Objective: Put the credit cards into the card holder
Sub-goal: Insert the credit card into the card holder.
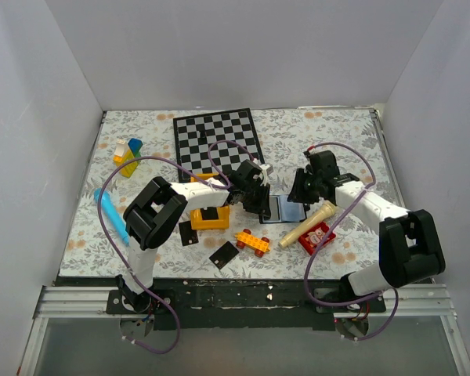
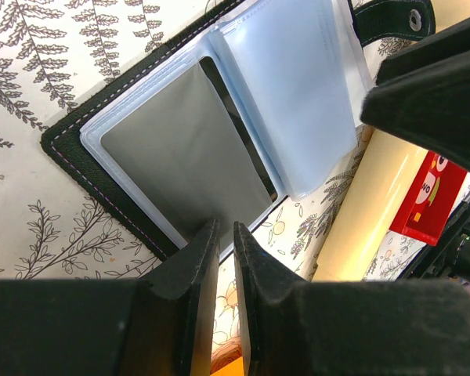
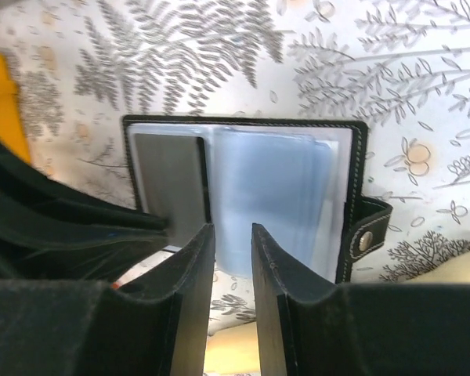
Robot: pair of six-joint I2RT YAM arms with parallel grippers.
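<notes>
The card holder (image 1: pixel 286 210) lies open on the table between my two grippers, its blue-grey clear pockets facing up (image 2: pixel 290 94) (image 3: pixel 266 180) and its snap tab (image 3: pixel 366 239) to one side. A dark credit card (image 2: pixel 180 157) (image 3: pixel 168 176) sits in its left pocket. My left gripper (image 1: pixel 258 200) (image 2: pixel 225 231) is nearly shut on nothing, with its tips at that card's near edge. My right gripper (image 1: pixel 301 192) (image 3: pixel 233 231) is slightly open and empty above the holder's far edge. Two more black cards (image 1: pixel 188 233) (image 1: pixel 224 254) lie flat at the front left.
A cream cylinder (image 1: pixel 307 224) (image 2: pixel 376 211) and a red packet (image 1: pixel 317 236) lie right of the holder. A yellow block (image 1: pixel 210 218) with a black piece on it and an orange brick (image 1: pixel 253 241) sit to the left. A chessboard (image 1: pixel 217 141), coloured blocks (image 1: pixel 128 153) and a blue pen (image 1: pixel 110 213) lie farther off.
</notes>
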